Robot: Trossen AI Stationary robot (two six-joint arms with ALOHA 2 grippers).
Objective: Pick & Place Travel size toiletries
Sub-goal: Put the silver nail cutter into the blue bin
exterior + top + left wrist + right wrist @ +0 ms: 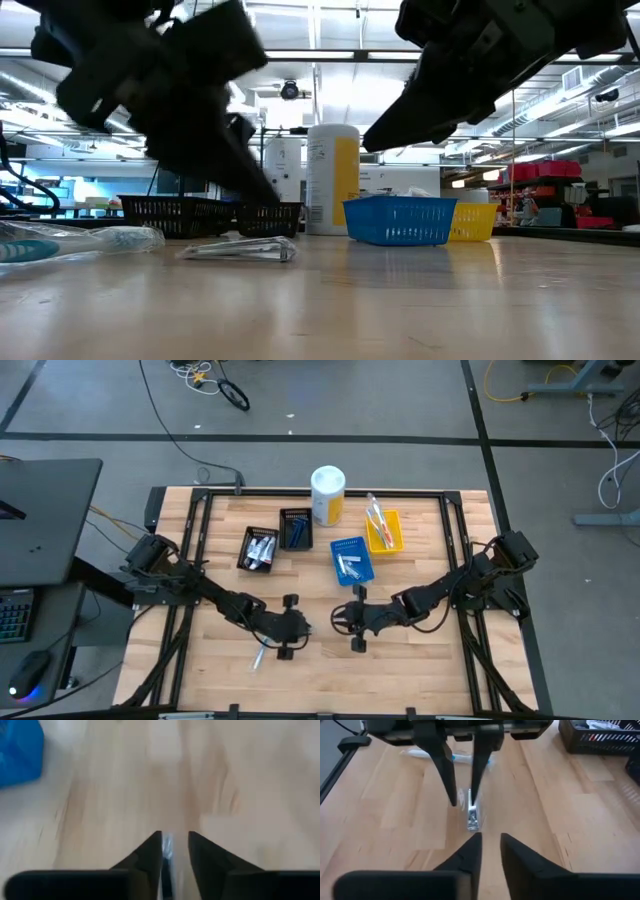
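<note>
A small toiletry in a clear shiny wrapper (pixel 471 815) lies flat on the wood (pixel 240 249) near the table's middle. My left gripper (pixel 463 795) points down at it, open by a narrow gap, with one finger on each side of its far end (pixel 167 851). I cannot tell whether they touch it. My right gripper (pixel 491 836) faces it from the table's right (pixel 338 622); it is narrowly open and empty. A light-blue wrapped toothbrush (pixel 258 656) lies on the table near my left arm (pixel 60 243).
Toward the far edge stand two black trays (pixel 258 550) (pixel 295 528) with toiletries in them. Also there are a blue tray (pixel 351 560), a yellow tray (pixel 383 531) and the white-and-yellow canister (pixel 328 495). Bare wood lies near both grippers. A black frame (pixel 200 510) rims the table.
</note>
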